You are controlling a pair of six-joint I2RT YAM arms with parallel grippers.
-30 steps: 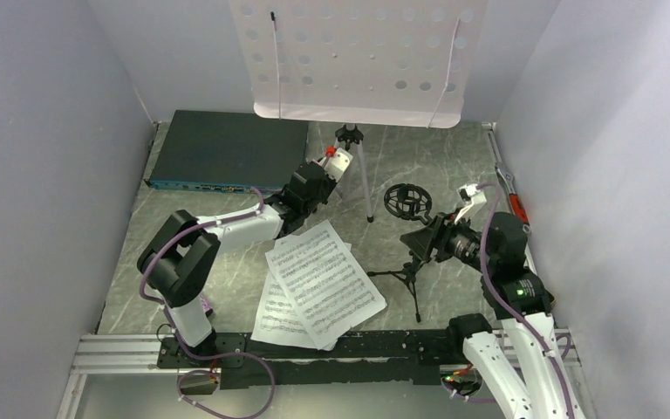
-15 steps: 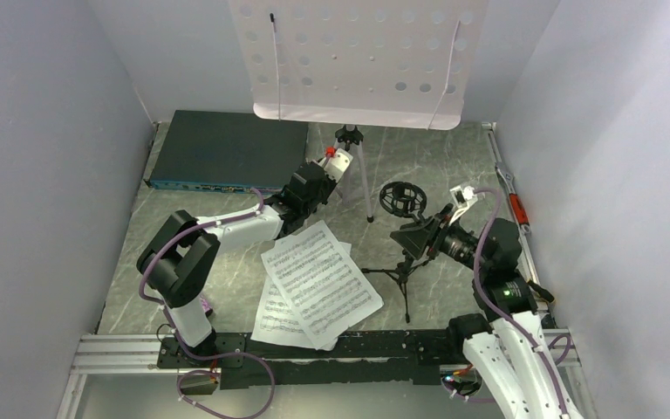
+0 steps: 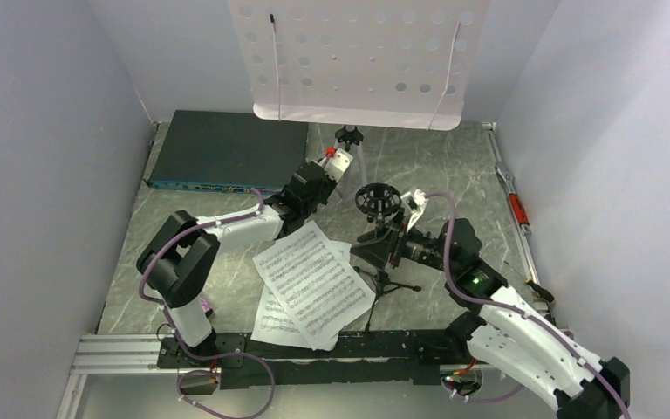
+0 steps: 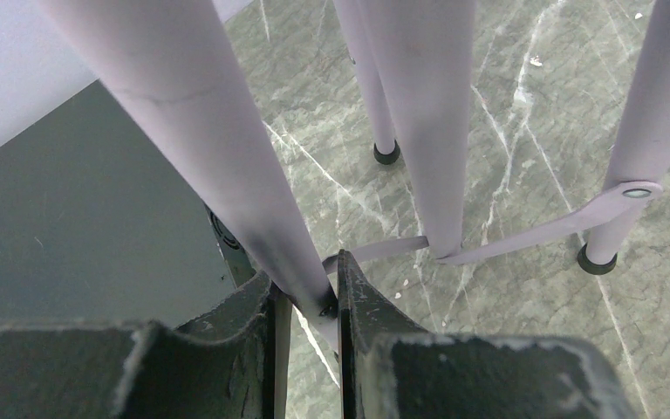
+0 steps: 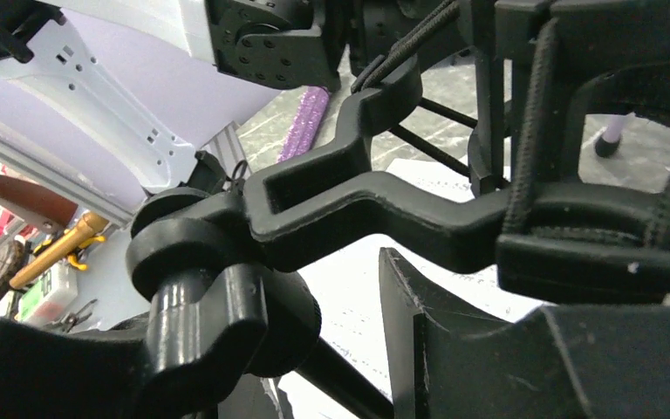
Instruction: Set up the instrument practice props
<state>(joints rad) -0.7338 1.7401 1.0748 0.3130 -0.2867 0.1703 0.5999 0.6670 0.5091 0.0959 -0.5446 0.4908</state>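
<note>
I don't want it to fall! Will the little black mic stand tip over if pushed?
Probably, yes: the mic stand has thin legs and a bulky ring up top. It looks stiff and likely light; the right hand holds it alone.

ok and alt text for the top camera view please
Two robot arms on a grey marbled table: the left gripper clamps a leg of the lilac music stand at the back, the right gripper holds the small black mic stand beside two sheet-music pages. A flat dark box lies back left.
</note>
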